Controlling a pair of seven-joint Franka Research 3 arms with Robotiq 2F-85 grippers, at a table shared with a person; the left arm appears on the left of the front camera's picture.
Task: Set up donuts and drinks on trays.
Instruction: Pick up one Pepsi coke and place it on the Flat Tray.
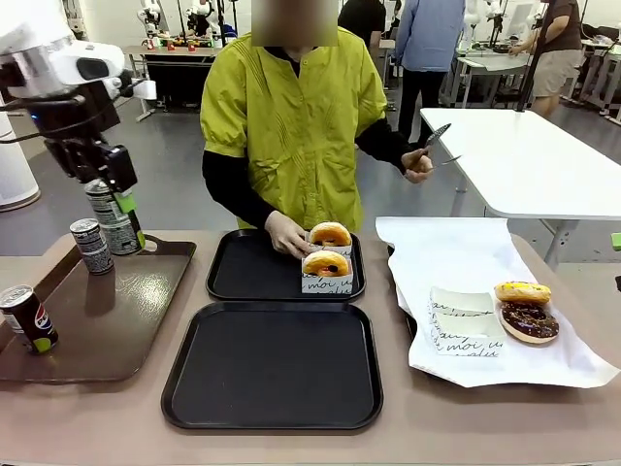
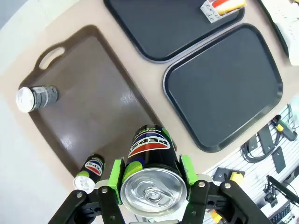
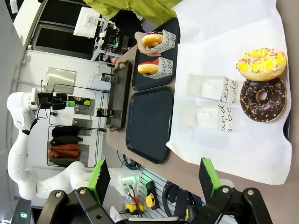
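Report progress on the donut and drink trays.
Done: two sleeved donuts on the far black tray. In hand: left gripper holds a can above the brown tray. Left: near black tray bare; no drinks on either.

Bright, even light; glare on brown tray [image 1: 146, 291].

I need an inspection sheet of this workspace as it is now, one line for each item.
Surface: beige table, white paper at right.
Job's things: far black tray holds two sleeved donuts; near black tray holds nothing; grey can on brown tray.
More of the job's things: Pepsi can, two unsleeved donuts, empty sleeves.
Hands: left hand shut on a Pepsi-logo can; right hand open.
Cables: black cable by left arm.
Surroundings: person opposite, holding tongs.
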